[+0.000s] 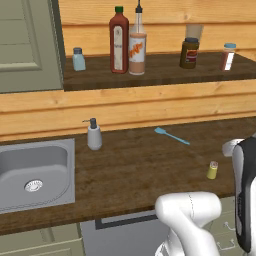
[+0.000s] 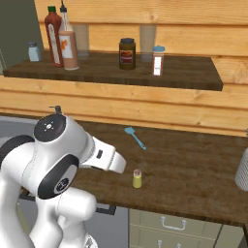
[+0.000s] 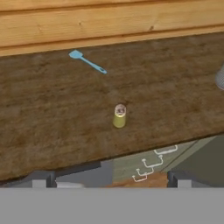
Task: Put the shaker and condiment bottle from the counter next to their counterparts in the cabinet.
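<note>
Left base view: from behind the arm on its left, looking forward and down over the tabletop (image 1: 140, 165); it takes in the sink (image 1: 35, 175) at left and the cabinet (image 1: 160, 70) shelf above.
Right base view: from behind on the right, facing the same way, with the arm's white body close in the lower left.
Hand view: looks steeply down at the tabletop's front edge from nearer than the base views, wooden wall at top.
Shared by base views: shelf, dark red bottle (image 1: 119, 42), condiment bottle (image 1: 137, 47).
Shared by all three: shaker (image 3: 119, 116) and blue spatula (image 3: 87, 61) on the tabletop.
</note>
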